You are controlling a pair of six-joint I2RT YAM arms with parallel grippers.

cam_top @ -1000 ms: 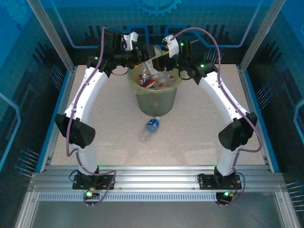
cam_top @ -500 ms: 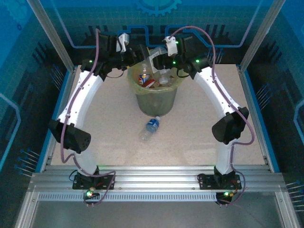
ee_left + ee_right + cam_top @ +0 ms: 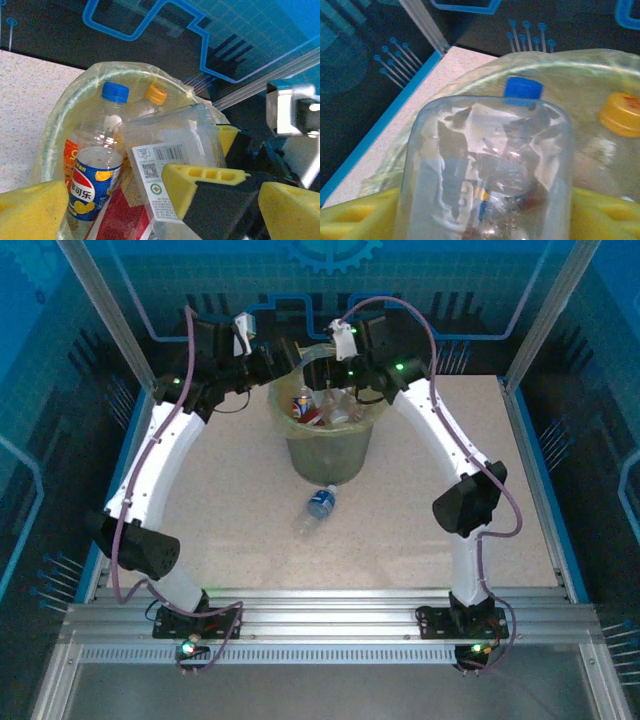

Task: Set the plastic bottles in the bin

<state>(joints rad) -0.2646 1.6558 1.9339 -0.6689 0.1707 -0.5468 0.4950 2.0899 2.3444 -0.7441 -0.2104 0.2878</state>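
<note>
right fingers (image 3: 360, 215): clamped on a clear bottle (image 3: 485, 165) with a white label, one yellow finger on each side
clear bottle, place: in the air over the bin (image 3: 328, 455), near its far rim, not yet let go
left fingers (image 3: 30, 210): spread wide and holding nothing, just beside the right fingers at the far-left of the bin
bin: olive bucket with a yellow-green bag liner (image 3: 60, 115), standing mid-bench (image 3: 420, 510)
bin contents: blue-cap bottle (image 3: 107, 125), orange-cap bottle (image 3: 150, 97), blue-label bottle (image 3: 92, 185), something red-labelled (image 3: 125, 215) underneath; the pile sits high, close to the rim
loose bottle (image 3: 318, 504): blue label, lying on the bench just in front of the bin, apart from it
progress (my read): one in hand, one on the bench, the rest binned
risk 1: a release this close to the far rim could clip the rim or liner and tip the bottle outside
risk 2: the pile is high, so a dropped bottle may bounce or roll back out
risk 3: the two arms are crowded over the mouth; a careless pull-out could knock fingers together or snag the bag
risk 4: the loose bottle is round and may roll when nudged
</note>
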